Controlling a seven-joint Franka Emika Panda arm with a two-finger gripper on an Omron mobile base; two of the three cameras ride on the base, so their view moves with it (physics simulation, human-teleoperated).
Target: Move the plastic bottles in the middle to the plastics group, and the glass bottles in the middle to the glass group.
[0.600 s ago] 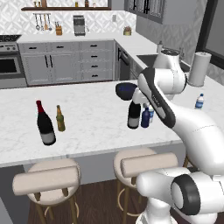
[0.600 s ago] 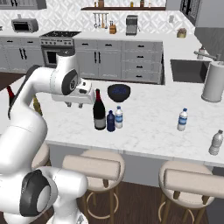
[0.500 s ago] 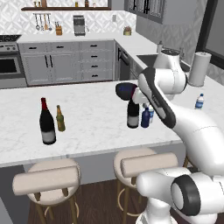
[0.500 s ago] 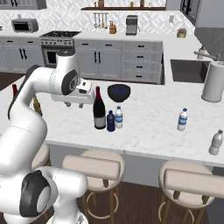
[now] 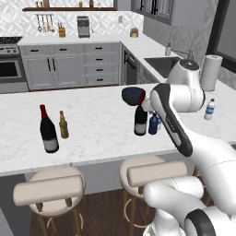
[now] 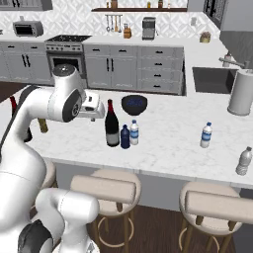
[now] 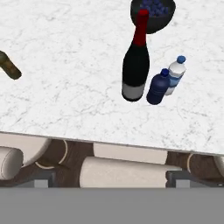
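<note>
Nothing had been gripped yet: the gripper (image 6: 101,111) hung above the near edge of the marble island (image 5: 97,133), just left of the middle cluster, its fingers spread wide with nothing between them. The cluster was what worried me. The middle wine bottle (image 7: 135,65) stood upright with the dark blue bottle (image 7: 157,87) just beside it on the right, and the pale bottle with the blue label (image 7: 176,74) tucked against the blue one, a little farther back; whether the two small ones touched I could not tell. Behind them sat a dark bowl (image 7: 152,13), near the wine bottle's neck. With three bottles packed that tightly, I judged that open fingers coming down on any one of them could clip a neighbour; the tall wine bottle looked the easiest to topple, and it stood close to the near edge above the stools (image 6: 104,188). A bottle knocked over there might roll off. The destinations lay well apart: the glass group's wine bottle (image 5: 48,131) and amber bottle (image 5: 63,125) far to the left, a clear water bottle (image 6: 206,135) to the right, another (image 6: 243,161) farther right. A long carry of a tall bottle held low could let it tip in the fingers.
</note>
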